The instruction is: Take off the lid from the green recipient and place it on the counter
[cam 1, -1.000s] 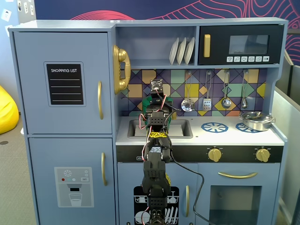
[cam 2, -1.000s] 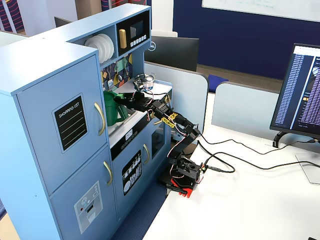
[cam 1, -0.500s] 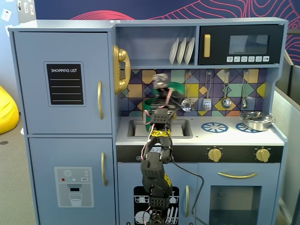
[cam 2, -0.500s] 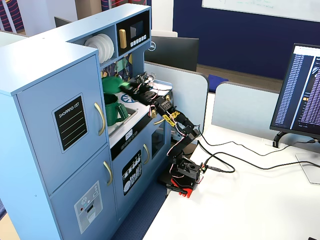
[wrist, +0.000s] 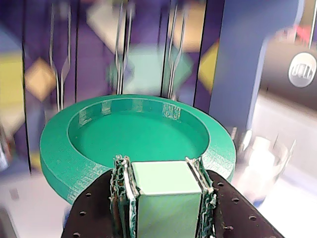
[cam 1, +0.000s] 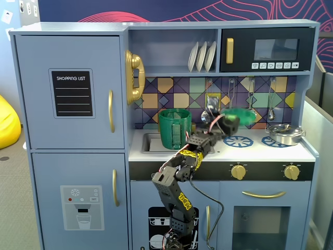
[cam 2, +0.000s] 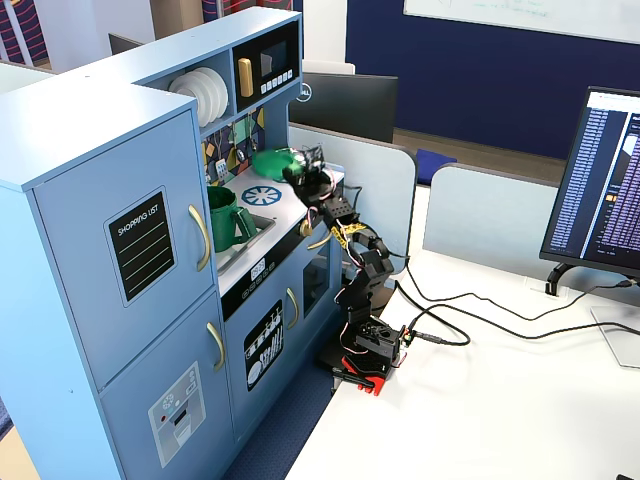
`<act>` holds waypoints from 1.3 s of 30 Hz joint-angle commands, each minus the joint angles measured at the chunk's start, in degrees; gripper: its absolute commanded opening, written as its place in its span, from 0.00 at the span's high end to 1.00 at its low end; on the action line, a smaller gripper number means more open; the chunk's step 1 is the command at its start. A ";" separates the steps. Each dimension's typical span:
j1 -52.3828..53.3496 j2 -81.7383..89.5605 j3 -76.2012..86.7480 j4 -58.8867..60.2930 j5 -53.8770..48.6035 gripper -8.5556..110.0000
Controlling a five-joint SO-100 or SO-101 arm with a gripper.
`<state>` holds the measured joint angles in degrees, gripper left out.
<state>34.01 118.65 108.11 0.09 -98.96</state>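
My gripper (cam 1: 229, 124) is shut on the square knob of the green lid (cam 1: 241, 115) and holds the lid tilted in the air above the left burner ring (cam 1: 238, 141). In the wrist view the lid (wrist: 138, 134) fills the middle and its pale knob sits clamped between my jaws (wrist: 163, 171). The green recipient (cam 1: 175, 128) stands open in the sink, to the left of my gripper, with its strap handle facing front. It also shows in a fixed view (cam 2: 224, 218), as do the lid (cam 2: 272, 162) and gripper (cam 2: 297, 171). The white counter (cam 1: 223, 152) lies below the lid.
A silver metal pot (cam 1: 285, 133) sits on the right burner ring. Utensils hang on the tiled back wall (cam 1: 250, 94) behind the lid. The green recipient stands just left of my gripper. The sink (cam 1: 148, 143) holds the recipient.
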 commanded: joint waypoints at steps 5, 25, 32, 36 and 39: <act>-0.18 -8.44 4.83 -16.44 0.44 0.93; -4.39 10.02 6.42 8.17 10.20 0.63; -14.24 31.11 8.17 44.56 10.37 0.62; -19.16 39.29 13.27 58.18 3.08 0.65; -23.55 42.71 15.47 68.03 1.85 0.65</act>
<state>15.12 155.74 122.70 58.01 -93.96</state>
